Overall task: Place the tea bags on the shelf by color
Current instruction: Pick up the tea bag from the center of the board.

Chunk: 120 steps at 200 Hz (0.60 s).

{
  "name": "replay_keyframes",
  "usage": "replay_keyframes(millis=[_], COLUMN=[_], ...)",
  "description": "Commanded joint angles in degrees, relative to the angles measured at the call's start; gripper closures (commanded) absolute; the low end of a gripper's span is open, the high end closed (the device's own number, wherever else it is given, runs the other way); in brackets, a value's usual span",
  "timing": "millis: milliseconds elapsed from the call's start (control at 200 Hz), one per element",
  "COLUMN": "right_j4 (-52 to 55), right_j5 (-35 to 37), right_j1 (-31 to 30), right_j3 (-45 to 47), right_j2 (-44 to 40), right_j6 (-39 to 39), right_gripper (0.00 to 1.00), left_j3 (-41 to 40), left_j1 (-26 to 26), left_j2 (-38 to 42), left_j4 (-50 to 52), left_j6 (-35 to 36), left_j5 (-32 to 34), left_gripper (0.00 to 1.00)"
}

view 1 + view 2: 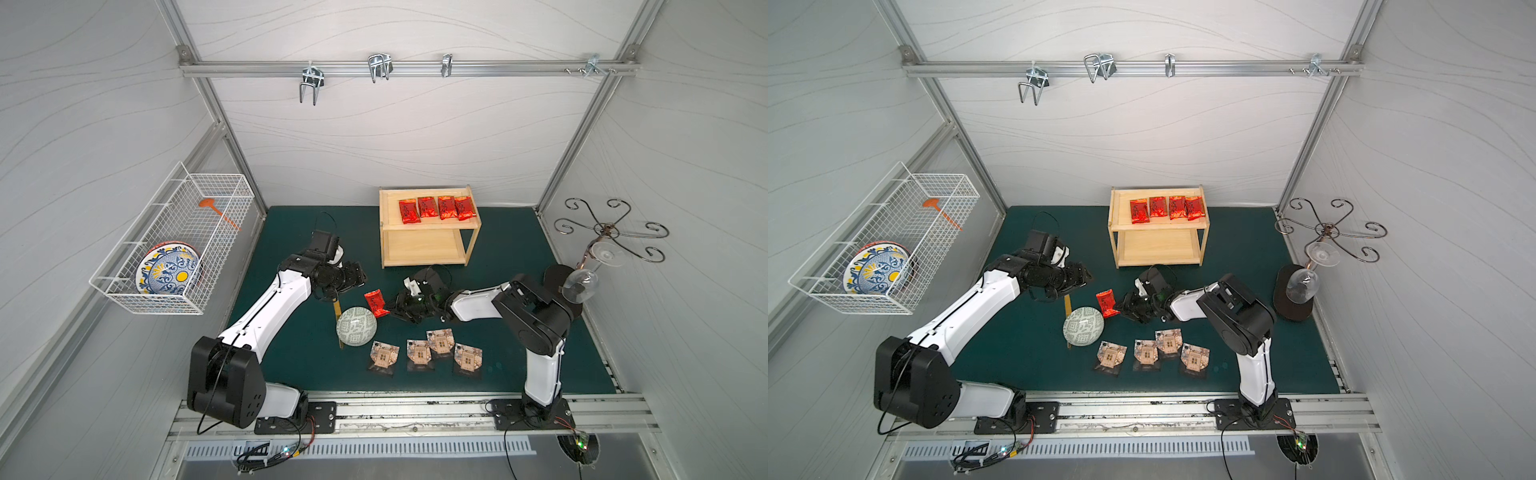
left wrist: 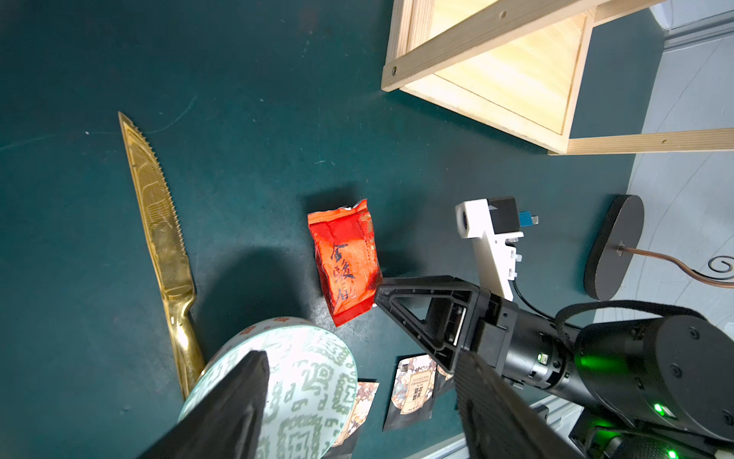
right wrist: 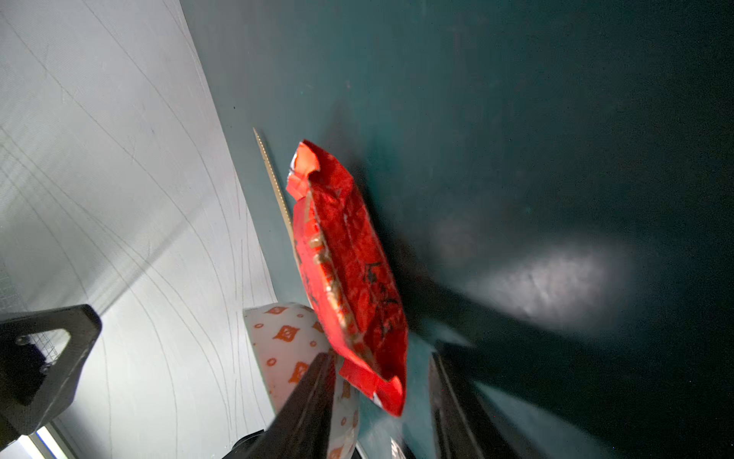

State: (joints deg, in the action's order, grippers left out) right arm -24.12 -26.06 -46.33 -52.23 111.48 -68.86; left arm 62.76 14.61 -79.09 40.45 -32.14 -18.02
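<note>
Scanning across: left gripper (image 1: 356, 277) spread, empty. Red tea bag (image 1: 376, 304) on the mat between the arms, long axis slanting from left gripper toward right gripper (image 1: 394, 311), whose fingers flank its near corner. Clamp unclear. Shelf (image 1: 424, 262) beyond.

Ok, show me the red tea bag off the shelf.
The red tea bag beside the patterned bowl; the other four sit on the shelf's top tier.

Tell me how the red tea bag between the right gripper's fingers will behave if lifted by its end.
Likely floppy: the red tea bag is crinkled, creased foil, so it may droop from an end pinch. Probably light, being a thin packet. Its glossy surface might slip, so the right gripper should close past the sealed edge.
</note>
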Motion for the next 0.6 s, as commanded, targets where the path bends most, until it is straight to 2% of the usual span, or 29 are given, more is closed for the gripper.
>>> replay_keyframes(millis=[0, 340, 485, 595], right_j4=[-1.52, -2.07, -1.98, -2.05], right_j5=[-1.00, -1.62, -1.48, -1.17], right_j1=[-0.40, 0.36, 0.36, 0.55], right_j3=[-0.64, -0.82, -0.51, 0.08], right_j2=[1.70, 2.08, 1.37, 0.55], right_j6=[-0.75, -0.66, -0.56, -0.57], right_gripper=[0.62, 0.89, 0.98, 1.00], left_j3=[-0.14, -0.48, -0.62, -0.62], left_j1=[-0.46, -0.79, -0.81, -0.89], left_j2=[1.47, 2.27, 2.14, 2.23], left_j4=[-0.99, -0.37, -0.38, -0.37], left_j6=[0.76, 1.24, 1.20, 1.20], left_j5=[0.26, 1.26, 1.30, 1.41], left_gripper=[0.21, 0.21, 0.21, 0.21])
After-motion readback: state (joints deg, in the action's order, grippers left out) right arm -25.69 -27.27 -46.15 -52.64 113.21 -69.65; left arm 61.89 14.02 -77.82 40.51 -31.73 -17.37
